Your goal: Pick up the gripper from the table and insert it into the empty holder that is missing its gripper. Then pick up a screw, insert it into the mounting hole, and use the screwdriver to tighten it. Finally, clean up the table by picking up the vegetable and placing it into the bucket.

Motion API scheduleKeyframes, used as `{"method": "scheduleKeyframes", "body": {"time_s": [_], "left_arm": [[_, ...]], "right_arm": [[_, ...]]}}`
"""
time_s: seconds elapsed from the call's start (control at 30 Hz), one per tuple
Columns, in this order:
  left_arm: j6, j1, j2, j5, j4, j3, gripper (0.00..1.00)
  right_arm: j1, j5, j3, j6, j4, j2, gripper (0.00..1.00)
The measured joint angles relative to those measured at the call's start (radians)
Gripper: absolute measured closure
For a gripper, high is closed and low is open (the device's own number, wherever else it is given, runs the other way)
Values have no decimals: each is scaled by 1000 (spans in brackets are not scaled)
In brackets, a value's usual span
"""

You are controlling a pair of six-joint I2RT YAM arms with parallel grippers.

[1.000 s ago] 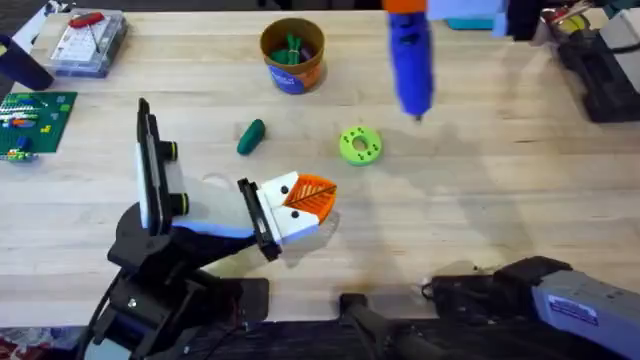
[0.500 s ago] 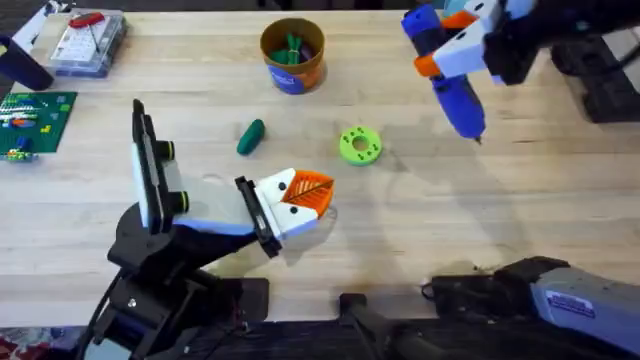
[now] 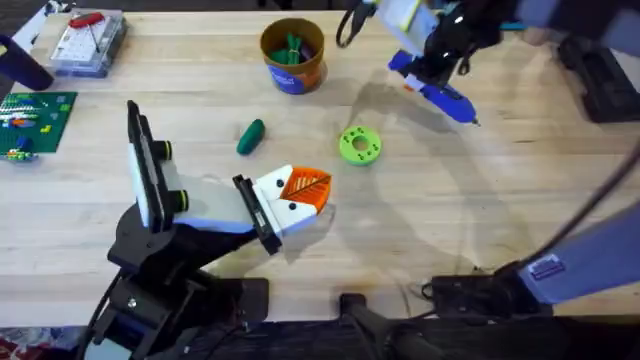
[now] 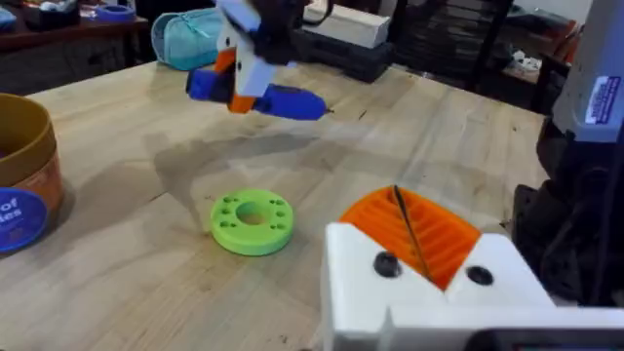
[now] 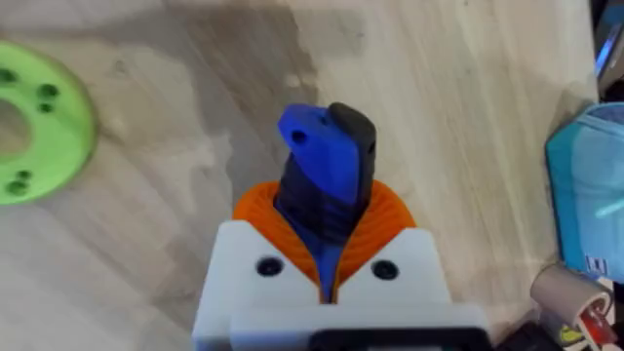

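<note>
Pale wooden planks make up the table (image 3: 520, 200), with clutter only along its far edge and left side. Largest on it is the left arm, at the near left, its left gripper (image 3: 303, 192) held empty with the orange pads closed together well above the boards. Across the far side, the right gripper (image 3: 432, 62) is clamped on the screwdriver (image 3: 440, 92), which hangs tilted, tip pointing toward the right and well above the surface. The bucket (image 3: 292, 56) stands at the far middle and already has green pieces inside. A lime-green disc (image 3: 360, 145) lies flat between the grippers, and the vegetable (image 3: 250, 137) lies on bare wood just left of it, near the bucket. Judging by this layout, the screwdriver is in hand but the cleanup is not done, since the vegetable is still out. Open wood surrounds the vegetable, so a descent looks unobstructed; the disc and bucket rim are the nearest things to avoid.
</note>
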Motion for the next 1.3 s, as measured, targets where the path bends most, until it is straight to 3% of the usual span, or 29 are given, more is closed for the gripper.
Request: {"method": "scheduleKeyframes", "body": {"time_s": [0.13,0.33,0.77,0.83,0.97,1.0,1.03,1.3], "left_arm": [[0,0,0,0,0,0,989],[0,0,0,-2,0,0,989],[1,0,0,-2,0,0,958],[5,0,0,-3,1,0,738],[6,0,0,-3,0,0,101],[3,0,0,-3,0,0,44],[3,0,0,-3,0,0,22],[-5,0,0,-3,37,0,14]], "right_arm": [[0,88,0,-57,69,104,975],[0,118,0,-94,73,155,975],[0,125,0,-109,77,169,963],[0,126,0,-108,76,169,790],[0,139,0,-116,78,169,167],[0,142,0,-119,78,169,55],[0,145,0,-118,79,169,21],[6,148,0,-73,72,116,7]]}}
